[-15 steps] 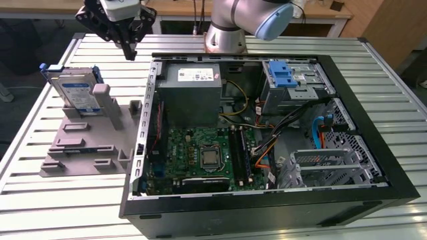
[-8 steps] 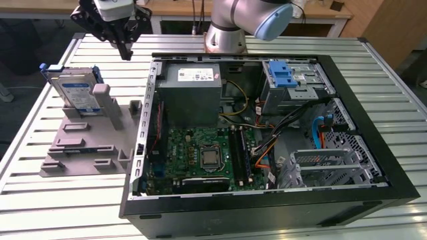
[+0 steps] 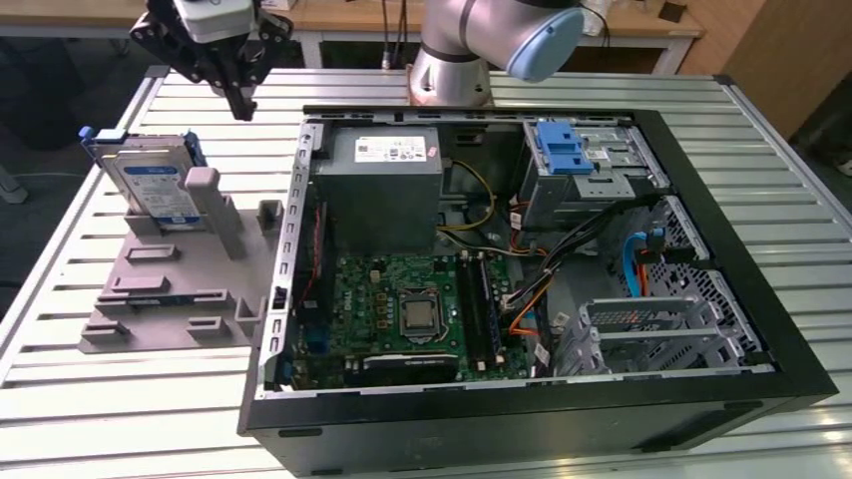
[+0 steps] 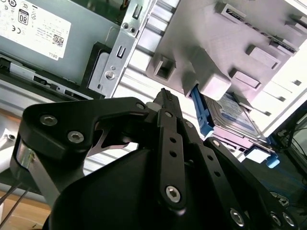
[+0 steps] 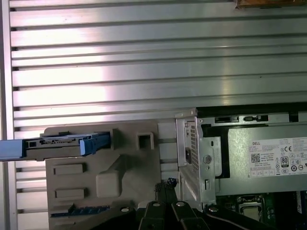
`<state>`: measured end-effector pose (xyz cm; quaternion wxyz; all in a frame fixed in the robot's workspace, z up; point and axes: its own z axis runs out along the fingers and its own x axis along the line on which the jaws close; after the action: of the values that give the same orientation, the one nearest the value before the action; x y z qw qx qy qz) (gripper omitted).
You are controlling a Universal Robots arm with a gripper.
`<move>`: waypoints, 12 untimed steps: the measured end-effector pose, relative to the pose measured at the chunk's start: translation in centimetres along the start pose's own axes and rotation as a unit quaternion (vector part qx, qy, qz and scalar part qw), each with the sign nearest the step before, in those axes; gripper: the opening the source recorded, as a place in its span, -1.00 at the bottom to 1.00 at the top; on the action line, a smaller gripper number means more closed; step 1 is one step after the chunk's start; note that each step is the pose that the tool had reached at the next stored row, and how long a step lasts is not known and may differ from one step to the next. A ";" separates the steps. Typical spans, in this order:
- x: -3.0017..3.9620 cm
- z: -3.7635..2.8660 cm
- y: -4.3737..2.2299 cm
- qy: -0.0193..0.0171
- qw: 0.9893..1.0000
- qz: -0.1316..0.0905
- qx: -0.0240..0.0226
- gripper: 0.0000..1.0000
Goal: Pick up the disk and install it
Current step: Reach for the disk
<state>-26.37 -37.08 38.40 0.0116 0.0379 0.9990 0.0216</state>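
Observation:
The disk point(image 3: 151, 183) is a silver hard drive with a blue-and-white label and a blue frame. It stands on edge in a slot at the far end of the grey holder point(image 3: 174, 289), at the exterior view's left. My gripper point(image 3: 241, 108) hangs above the table behind the holder, up and to the right of the disk and apart from it. Its black fingers are shut to a point with nothing between them. The second wrist view has the fingertips point(image 4: 165, 96) short of the disk point(image 4: 235, 115). In the first wrist view the disk point(image 5: 67, 143) lies edge-on.
An open computer case point(image 3: 285, 299) lies on the slatted metal table point(image 3: 107, 419), right of the holder. Inside are a grey power supply point(image 3: 383, 190), a motherboard point(image 3: 413, 309) and a drive bay with a blue latch point(image 3: 565, 150). The arm's base point(image 3: 450, 70) stands behind the case.

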 end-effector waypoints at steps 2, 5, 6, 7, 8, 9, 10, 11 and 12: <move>0.23 0.02 0.00 0.000 1.000 0.000 0.000 -0.79; 0.56 0.05 0.00 0.000 1.000 0.000 0.000 -0.79; 0.67 0.06 0.00 0.000 1.000 0.000 0.000 -0.79; 0.76 0.07 -0.01 0.000 1.000 0.000 0.000 -0.79; 0.87 0.08 -0.01 0.000 1.000 0.000 0.000 -0.79; 0.98 0.09 -0.01 0.000 1.000 0.000 0.000 -0.79; 1.08 0.10 -0.02 0.000 1.000 0.000 0.000 -0.79; 1.18 0.11 -0.02 0.000 1.000 0.000 0.000 -0.79; 1.29 0.11 -0.02 0.000 1.000 0.000 0.000 -0.79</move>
<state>-27.65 -37.00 38.26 0.0115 0.0379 0.9990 0.0216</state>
